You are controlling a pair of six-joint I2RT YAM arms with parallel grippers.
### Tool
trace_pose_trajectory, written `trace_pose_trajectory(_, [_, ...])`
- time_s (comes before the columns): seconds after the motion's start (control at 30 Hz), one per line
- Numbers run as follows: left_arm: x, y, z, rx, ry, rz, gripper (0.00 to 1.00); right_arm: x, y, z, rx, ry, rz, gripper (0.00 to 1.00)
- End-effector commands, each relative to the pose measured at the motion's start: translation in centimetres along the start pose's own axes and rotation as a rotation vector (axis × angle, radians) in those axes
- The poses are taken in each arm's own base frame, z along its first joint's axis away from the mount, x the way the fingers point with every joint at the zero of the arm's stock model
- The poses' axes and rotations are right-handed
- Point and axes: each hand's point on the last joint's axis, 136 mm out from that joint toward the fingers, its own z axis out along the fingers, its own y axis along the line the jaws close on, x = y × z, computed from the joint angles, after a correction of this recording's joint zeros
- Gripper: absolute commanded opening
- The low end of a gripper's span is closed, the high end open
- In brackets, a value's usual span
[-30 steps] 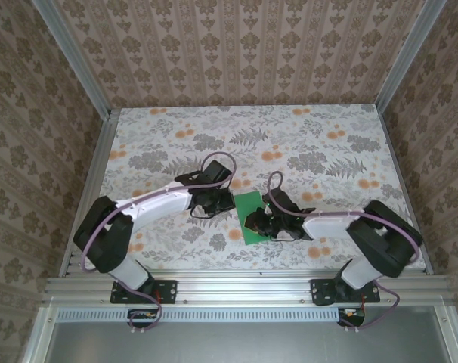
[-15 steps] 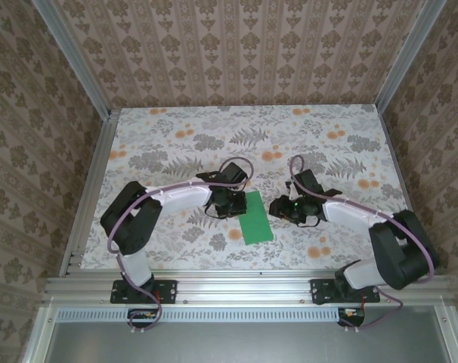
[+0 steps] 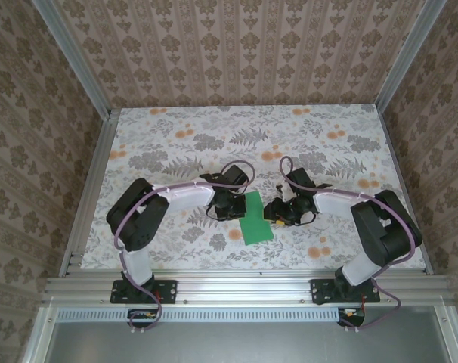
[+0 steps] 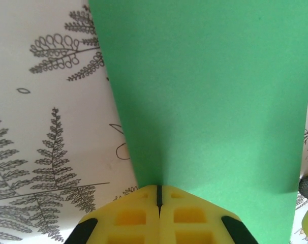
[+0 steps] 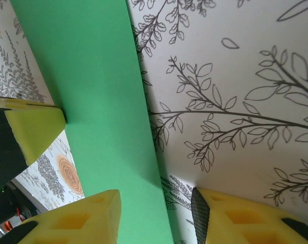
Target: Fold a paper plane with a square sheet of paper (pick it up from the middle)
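**A:** Where is the square sheet of paper (image 3: 257,218)?

**B:** Flat on the flowered tabletop (image 3: 168,140), towards the near edge and about midway between the two arms. From above it looks like a narrow green rectangle, longer than it is wide and turned a little off square.

**A:** One layer or more?

**B:** More than one, going by the left wrist view. An upper layer ends in a straight edge beside the fingertips, and more green carries on below it at the right.

**A:** And the left hand (image 3: 230,204)?

**B:** It sits low at the paper's left long edge. In its own camera the two yellow fingers (image 4: 187,218) are pressed together with only a thin seam between them. The green runs right up into that seam with a slight shaded pucker. So it is clenched, pinching the paper's edge.

**A:** The right hand (image 3: 278,213)?

**B:** It is on the opposite side, at the paper's right edge, also low over the tabletop. It is released: its fingers (image 5: 72,221) stand apart. The paper's right edge and a strip of bare leaf-patterned tabletop lie in the gap. I cannot tell whether the tips touch the paper.

**A:** Do the two hands meet?

**B:** No, the width of the paper lies between them.
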Motion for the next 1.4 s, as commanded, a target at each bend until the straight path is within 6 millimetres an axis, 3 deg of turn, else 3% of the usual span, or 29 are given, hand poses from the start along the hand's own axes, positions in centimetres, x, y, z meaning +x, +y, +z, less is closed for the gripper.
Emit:
trace_pose_trajectory(0.0, [0.7, 1.1, 1.0, -0.059, 0.045, 0.038, 0.00, 0.2, 0.7, 0.7, -0.044, 0.037, -0.021, 0.43])
trace_pose_trajectory(0.47, [0.1, 0.7, 0.7, -0.073, 0.043, 0.132, 0.01, 0.1, 1.7, 0.3, -0.093, 0.024, -0.005, 0.37])
trace_pose_trajectory(0.57, [0.0, 0.4, 0.3, -0.068, 0.039, 0.174, 0.01, -0.2, 1.6, 0.5, -0.089, 0.022, -0.004, 0.27])
trace_pose_trajectory(0.7, [-0.1, -0.1, -0.1, -0.058, 0.042, 0.229, 0.02, -0.4, 1.4, 0.6, -0.079, 0.032, -0.006, 0.29])
trace_pose_trajectory(1.03, [-0.3, -0.4, -0.2, -0.058, 0.025, 0.291, 0.03, -0.7, 2.4, 0.7, -0.136, 0.056, -0.006, 0.13])
trace_pose_trajectory(1.13, [-0.9, -1.4, -2.0, -0.031, -0.031, 0.299, 0.08, -0.7, 2.6, 0.4, -0.157, 0.029, 0.024, 0.08])
trace_pose_trajectory(1.2, [-1.0, -2.0, -3.6, -0.037, -0.083, 0.334, 0.19, -0.7, 2.7, 0.2, -0.175, 0.003, 0.066, 0.05])
trace_pose_trajectory(1.37, [1.0, -2.7, -6.5, -0.136, -0.182, 0.504, 0.37, -0.9, 2.4, -0.1, -0.188, -0.049, 0.174, 0.03])
